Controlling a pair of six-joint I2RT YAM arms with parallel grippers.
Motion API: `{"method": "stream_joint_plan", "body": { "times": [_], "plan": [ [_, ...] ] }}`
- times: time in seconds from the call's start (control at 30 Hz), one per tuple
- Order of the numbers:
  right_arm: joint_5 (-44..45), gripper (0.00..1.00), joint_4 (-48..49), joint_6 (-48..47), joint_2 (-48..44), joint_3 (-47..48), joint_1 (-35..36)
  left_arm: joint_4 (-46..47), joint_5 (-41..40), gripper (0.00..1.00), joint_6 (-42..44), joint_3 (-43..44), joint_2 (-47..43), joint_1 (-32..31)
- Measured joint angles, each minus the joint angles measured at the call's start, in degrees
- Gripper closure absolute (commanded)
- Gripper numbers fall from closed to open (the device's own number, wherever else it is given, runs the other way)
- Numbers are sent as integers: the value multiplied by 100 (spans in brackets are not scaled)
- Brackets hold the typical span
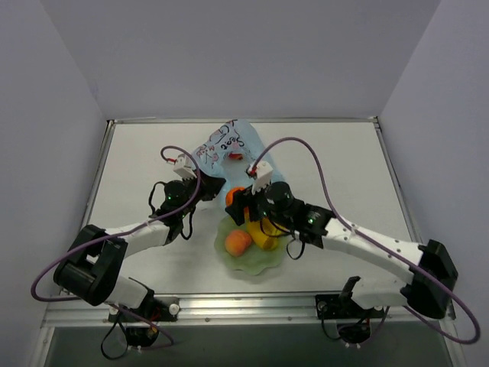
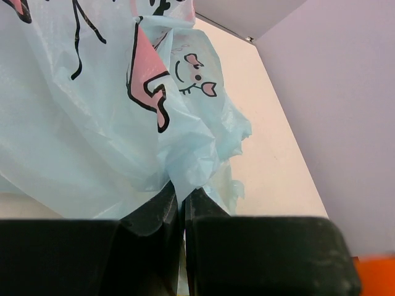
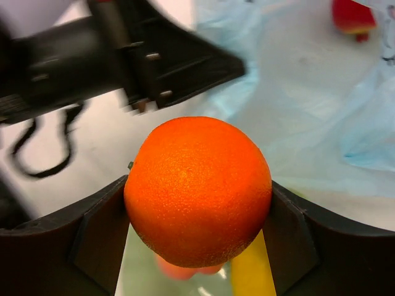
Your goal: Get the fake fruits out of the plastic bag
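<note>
The light-blue plastic bag [image 1: 229, 145] lies at the table's middle back, its mouth toward the arms. My left gripper [image 1: 208, 188] is shut on the bag's edge; the left wrist view shows the film [image 2: 92, 123] pinched between the fingers [image 2: 181, 194]. My right gripper [image 1: 240, 202] is shut on an orange [image 3: 197, 188] and holds it above the far rim of the pale green bowl [image 1: 252, 266]. A peach [image 1: 238, 243] and a yellow fruit [image 1: 265, 234] lie in the bowl. A red apple [image 3: 352, 15] lies inside the bag.
The left gripper's black body [image 3: 166, 61] is close beside the orange, to its left. Purple cables loop above both wrists. Bare tabletop lies to the left and right of the bag, with grey walls round the table.
</note>
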Motion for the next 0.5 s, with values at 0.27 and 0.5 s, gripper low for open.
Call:
{"method": "stream_joint_plan", "body": {
  "times": [0.27,0.5],
  "plan": [
    [380,37,-501,457,-1342,-1043,1045,-13,2,98,-2,0,0,0],
    [675,28,-1156,599,-1224,-1307,1646,-33,0,98,0,2,-11,0]
  ]
}}
